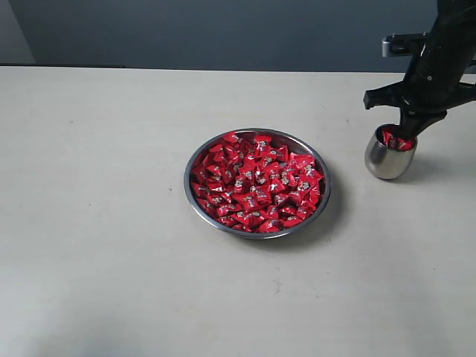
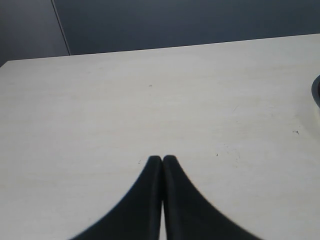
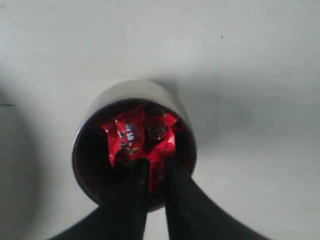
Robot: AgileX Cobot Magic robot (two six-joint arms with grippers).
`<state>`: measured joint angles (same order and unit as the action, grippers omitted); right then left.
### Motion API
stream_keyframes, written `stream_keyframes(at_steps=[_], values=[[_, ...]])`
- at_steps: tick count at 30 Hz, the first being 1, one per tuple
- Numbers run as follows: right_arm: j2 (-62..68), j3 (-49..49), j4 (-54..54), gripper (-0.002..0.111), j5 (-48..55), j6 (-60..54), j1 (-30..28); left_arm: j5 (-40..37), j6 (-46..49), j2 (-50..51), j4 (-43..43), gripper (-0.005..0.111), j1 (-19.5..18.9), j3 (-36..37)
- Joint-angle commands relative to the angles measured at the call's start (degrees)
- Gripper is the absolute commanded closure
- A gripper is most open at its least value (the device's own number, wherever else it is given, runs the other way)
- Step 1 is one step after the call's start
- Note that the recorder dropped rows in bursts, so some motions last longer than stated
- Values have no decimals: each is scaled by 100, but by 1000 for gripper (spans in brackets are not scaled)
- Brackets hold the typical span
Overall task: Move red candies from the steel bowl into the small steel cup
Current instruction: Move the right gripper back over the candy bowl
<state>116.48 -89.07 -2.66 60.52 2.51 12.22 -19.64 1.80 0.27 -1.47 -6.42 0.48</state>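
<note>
The steel bowl (image 1: 187, 182) sits mid-table, heaped with red candies (image 1: 256, 182). To its right stands the small steel cup (image 1: 385, 160), with a few red candies (image 3: 130, 135) inside it. My right gripper (image 1: 401, 137) hangs straight over the cup's mouth. In the right wrist view its fingertips (image 3: 157, 167) dip inside the cup's rim (image 3: 135, 90), a narrow gap apart, with a red candy visible between them. My left gripper (image 2: 162, 159) is shut and empty, above bare table; it is out of the exterior view.
A sliver of the bowl's rim (image 2: 316, 92) shows at the edge of the left wrist view. The pale tabletop (image 1: 97, 223) stretches left of and in front of the bowl. A dark wall runs behind the table's far edge.
</note>
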Motion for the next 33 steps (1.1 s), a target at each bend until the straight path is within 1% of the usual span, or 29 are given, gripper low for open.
stream_keyframes(at_steps=[1, 3, 8, 10, 12, 13, 15, 16, 17, 18, 21, 22, 24, 28, 31, 32, 33], values=[[-9, 19, -46, 75, -4, -62, -24, 50, -11, -27, -8, 106, 24, -48], [-9, 19, -46, 70, -4, -62, -24, 50, -11, -27, -8, 106, 24, -48], [-89, -163, 65, 70, 100, -62, -24, 50, -11, -27, -8, 106, 24, -48], [-215, -440, 380, 70, 329, -62, -13, 50, -11, -27, -8, 106, 24, -48], [-291, -600, 737, 70, 489, -62, -13, 50, -11, -27, -8, 106, 24, -48], [-355, -711, 1420, 70, 655, -168, -4, 50, -11, -27, -8, 106, 24, -48], [-377, -723, 2279, 70, 721, -622, 83, 50, -11, -27, -8, 106, 24, -48], [-356, -723, 2707, 70, 726, -868, 233, 50, -11, -27, -8, 106, 24, -48], [-332, -723, 2824, 70, 695, -951, 425, 50, -11, -27, -8, 106, 24, -48], [-307, -723, 2838, 70, 630, -980, 590, 50, -11, -27, -8, 106, 24, -48], [-86, -723, 2827, 70, 227, -980, 1438, 50, -11, -27, -8, 106, 24, -48], [-24, -723, 2827, 70, 152, -1022, 1615, 50, -11, -27, -8, 106, 24, -48], [179, -737, 2827, 70, -53, -1272, 2065, 50, -11, -27, -8, 106, 24, -48], [648, -1053, 2602, 71, -93, -1404, 2647, 50, -11, -27, -8, 106, 24, -48], [1044, -1543, 2568, 83, 82, -1412, 2840, 50, -11, -27, -8, 106, 24, -48], [1217, -1816, 2403, 92, 275, -1412, 2880, 50, -11, -27, -8, 106, 24, -48], [1283, -1917, 2272, 95, 422, -1412, 2890, 50, -11, -27, -8, 106, 24, -48]])
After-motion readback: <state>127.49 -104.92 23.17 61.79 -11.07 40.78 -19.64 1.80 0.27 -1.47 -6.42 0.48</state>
